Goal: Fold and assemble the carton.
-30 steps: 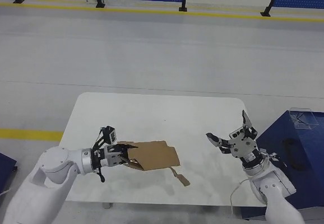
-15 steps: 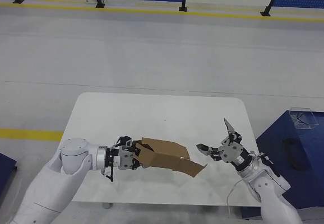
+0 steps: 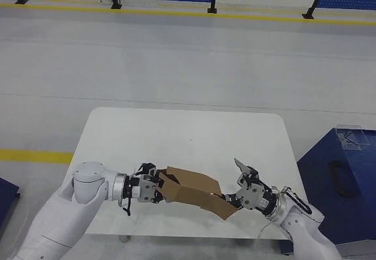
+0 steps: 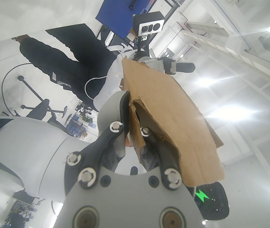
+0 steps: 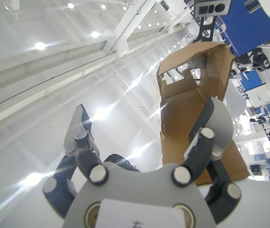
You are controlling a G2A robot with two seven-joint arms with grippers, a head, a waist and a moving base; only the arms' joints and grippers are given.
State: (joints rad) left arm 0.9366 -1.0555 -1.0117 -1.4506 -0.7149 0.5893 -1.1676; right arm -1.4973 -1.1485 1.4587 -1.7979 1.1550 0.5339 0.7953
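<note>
Top view: left jaws clamp the carton [image 3: 194,188] at one end; right jaws, spread, touch the other.

Around the work spot

White rounded-corner table [image 3: 175,127] on pale grey floor [image 3: 175,65]. To its right, a dark blue cabinet [image 3: 363,170] with a clear plastic box [image 3: 352,136] on its far top edge. Yellow floor stripe [image 3: 19,156] at left. Second yellow stripe [image 3: 175,12] far off.

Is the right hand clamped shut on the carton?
No, the right hand is spread wide open, with the carton beside just one finger.
</note>
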